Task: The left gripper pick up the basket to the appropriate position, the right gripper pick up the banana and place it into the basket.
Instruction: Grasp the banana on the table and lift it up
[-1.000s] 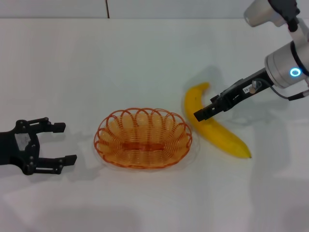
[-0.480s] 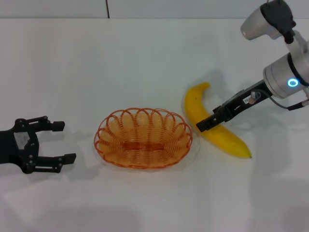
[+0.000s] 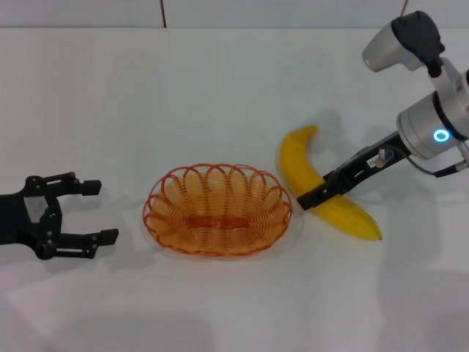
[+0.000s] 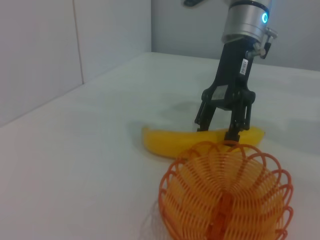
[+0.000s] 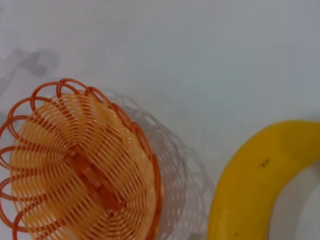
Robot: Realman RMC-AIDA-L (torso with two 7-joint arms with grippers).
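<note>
So the shallow oval basket of orange looped wire with the scalloped rim [image 3: 218, 210] is sitting flat on the white tabletop [image 3: 220, 88], pretty much in the middle of the head view. Nothing inside it. Just beside it on the robot's right lies the big smooth bright yellow curved banana [image 3: 293, 158], resting on the table, one end pointing away from the robot and the other toward the near right side. It's close to the basket's rim, but I can't tell for sure if they touch.

The black two-fingered right gripper [image 3: 311, 199], on its white-and-grey arm with the glowing blue light ring [image 3: 440, 136], is down at the middle of the banana. From the left wrist view you can see that right gripper [image 4: 223, 128] with its fingers [image 4: 233, 134] spread apart, one on each side of the banana [image 4: 165, 141], tips low around the fruit but not squeezed onto it as far as I can see. The banana is flat on the table, not lifted.

The black two-fingered left gripper [image 3: 94, 211] is off on the robot's left, well apart from the basket, low over the table with its fingers wide apart and pointing toward the basket. It holds nothing.

The right wrist view just shows the basket [image 5: 80, 170] and part of the banana [image 5: 255, 185] side by side.
</note>
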